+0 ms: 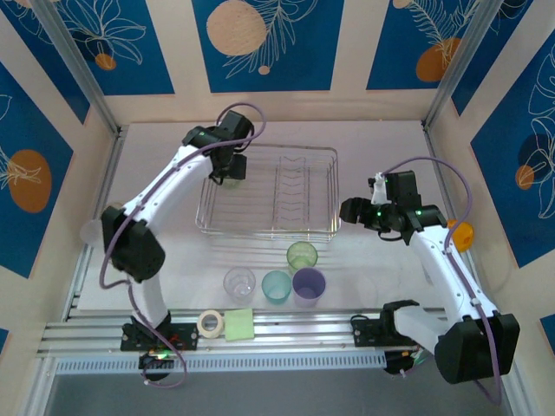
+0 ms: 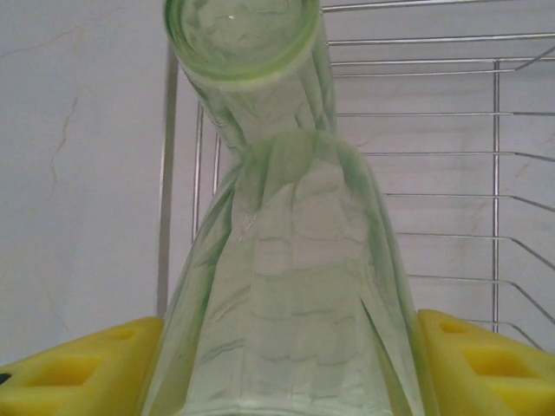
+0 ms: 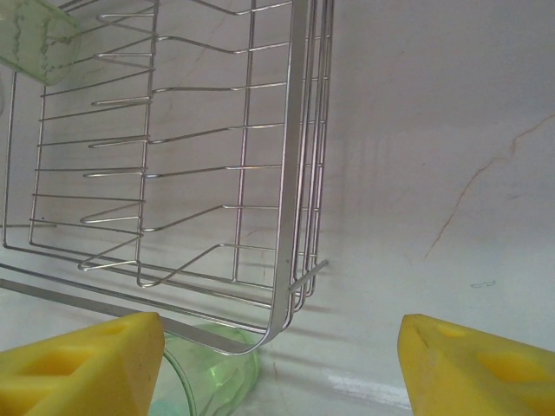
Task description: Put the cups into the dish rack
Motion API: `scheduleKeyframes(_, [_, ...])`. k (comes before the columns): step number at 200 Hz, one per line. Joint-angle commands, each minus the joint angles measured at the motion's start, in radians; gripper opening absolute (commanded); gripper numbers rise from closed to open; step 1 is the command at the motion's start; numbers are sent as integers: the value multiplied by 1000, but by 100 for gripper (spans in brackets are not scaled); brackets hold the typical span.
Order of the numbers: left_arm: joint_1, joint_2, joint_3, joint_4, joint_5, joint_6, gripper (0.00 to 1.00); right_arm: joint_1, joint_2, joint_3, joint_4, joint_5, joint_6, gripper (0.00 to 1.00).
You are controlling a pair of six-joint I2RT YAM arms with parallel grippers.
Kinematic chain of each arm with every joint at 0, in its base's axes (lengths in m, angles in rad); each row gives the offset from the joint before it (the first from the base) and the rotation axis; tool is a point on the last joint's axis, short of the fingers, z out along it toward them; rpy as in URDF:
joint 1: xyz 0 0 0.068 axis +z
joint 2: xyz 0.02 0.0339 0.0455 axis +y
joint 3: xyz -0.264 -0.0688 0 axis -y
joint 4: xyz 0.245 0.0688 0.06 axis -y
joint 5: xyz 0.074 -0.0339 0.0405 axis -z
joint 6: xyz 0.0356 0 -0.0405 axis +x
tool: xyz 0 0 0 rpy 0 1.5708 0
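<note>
L gripper (image 1: 227, 169) is at the far-left corner of the dish rack (image 1: 260, 227), clamped on a light green cup (image 2: 295, 286). Yellow fingers (image 2: 78, 368) sit on both sides of it; the cup's lower part is cut off by the frame edge. Its far end meets a second green cup (image 2: 243, 43) at the rack's left edge. Touching or nested, can't tell thru the translucent plastic.

R gripper (image 1: 351, 211) is just right of the rack, jaws wide apart, nothing btwn.

On the desk (image 1: 364, 156) near the rack: a green cup (image 1: 302, 255) closest to it, then a row of clear cup (image 1: 239, 282), teal cup (image 1: 277, 287), lavender cup (image 1: 309, 284). Tape roll (image 1: 210, 322) sits at the near edge. Orange piece (image 1: 462, 234) is partly hidden behind the R arm.
</note>
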State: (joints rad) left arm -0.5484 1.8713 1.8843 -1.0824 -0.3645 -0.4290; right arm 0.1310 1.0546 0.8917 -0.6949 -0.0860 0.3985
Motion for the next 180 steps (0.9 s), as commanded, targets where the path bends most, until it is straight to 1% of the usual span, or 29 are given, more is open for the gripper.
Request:
scheduleKeyframes(1, [-7,86,117,-96,-18,42,0,-4,4,37,-2,-39,-20,72])
scheduleKeyframes(22, [-3,135,161,-119,9,44,0,-5,1,39,-10,-33,-27,72])
scheduleKeyframes(52, [1,133,155,-118,14,37,0,-5,-10,38,-16,-31,-28,72])
scheduleKeyframes(124, [6,117,75,-131,30,17,0,-4,-22,39,-21,-50,-27,73])
scheduleKeyframes(180, [10,56,-4,-124,43,1,0,-1,-15,44,-24,-60,-25,73])
